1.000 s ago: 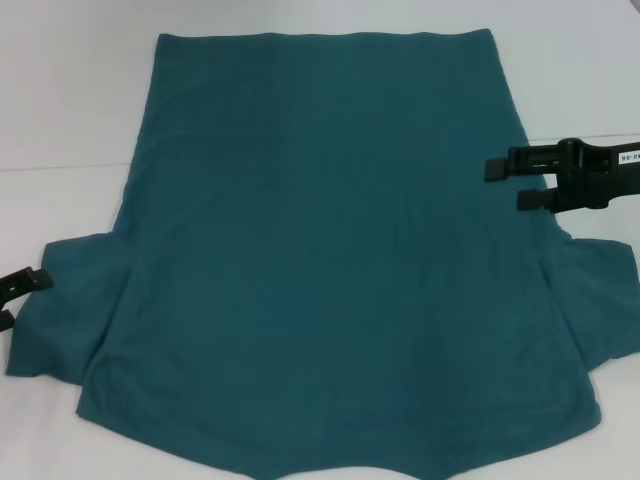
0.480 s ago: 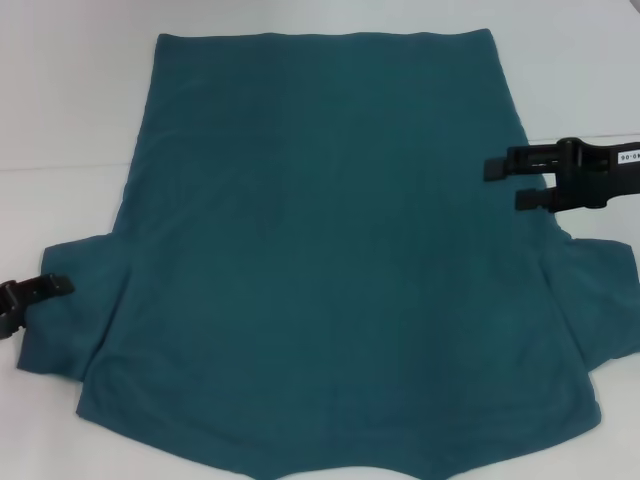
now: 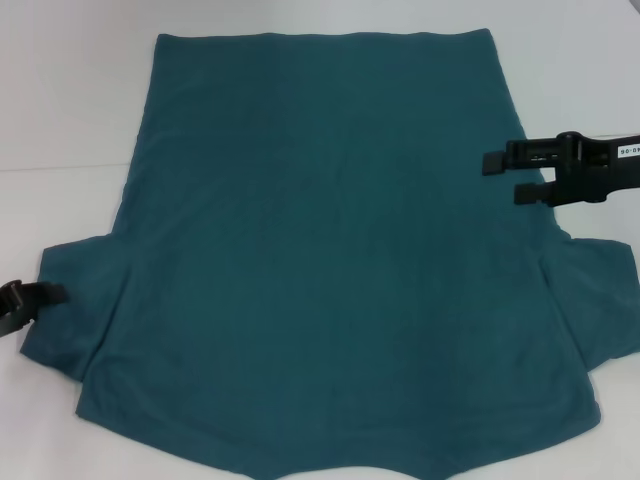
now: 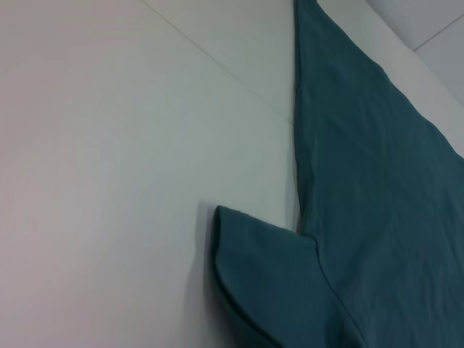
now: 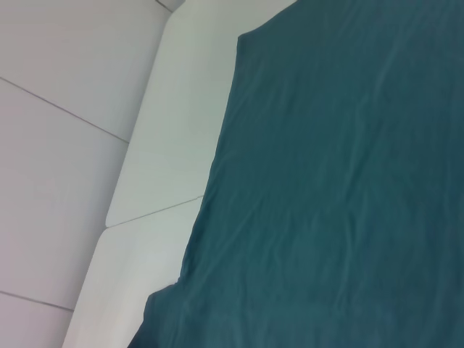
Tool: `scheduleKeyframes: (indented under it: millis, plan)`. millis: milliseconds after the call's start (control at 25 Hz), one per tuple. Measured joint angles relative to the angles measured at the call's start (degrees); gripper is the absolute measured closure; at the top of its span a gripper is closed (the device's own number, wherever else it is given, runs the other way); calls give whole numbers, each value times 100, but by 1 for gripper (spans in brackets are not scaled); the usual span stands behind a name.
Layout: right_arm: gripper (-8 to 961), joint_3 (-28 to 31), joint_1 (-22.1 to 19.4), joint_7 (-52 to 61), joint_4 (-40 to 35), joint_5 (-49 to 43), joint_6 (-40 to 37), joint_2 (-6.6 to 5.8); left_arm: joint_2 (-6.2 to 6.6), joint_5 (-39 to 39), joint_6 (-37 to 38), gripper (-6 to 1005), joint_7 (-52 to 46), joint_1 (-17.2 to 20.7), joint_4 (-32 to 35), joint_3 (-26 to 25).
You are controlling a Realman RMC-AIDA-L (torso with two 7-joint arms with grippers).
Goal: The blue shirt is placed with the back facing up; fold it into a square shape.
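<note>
The blue shirt (image 3: 330, 250) lies flat on the white table, plain back up, its hem at the far side and its sleeves toward me. My left gripper (image 3: 28, 308) is closing at the outer edge of the left sleeve (image 3: 75, 300), low on the table. That sleeve's edge looks rolled in the left wrist view (image 4: 268, 283). My right gripper (image 3: 510, 178) is open and hovers over the shirt's right edge, above the right sleeve (image 3: 600, 300). The right wrist view shows the shirt's body (image 5: 341, 181) and its edge.
The white table (image 3: 60, 120) shows bare on the left, right and far side of the shirt. A seam line runs across it at mid-height. The shirt's near edge runs out of the head view at the bottom.
My left gripper has moved slightly right against the left sleeve, and the sleeve's outer edge has drawn inward. My right gripper has risen slightly.
</note>
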Motion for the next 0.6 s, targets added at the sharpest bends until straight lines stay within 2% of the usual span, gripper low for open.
scheduleKeyframes:
  millis: [600]
  plan:
    - [11,22,-32,0,-12,18,-43,-14,10,138,-48,981,-86,-62,0,129]
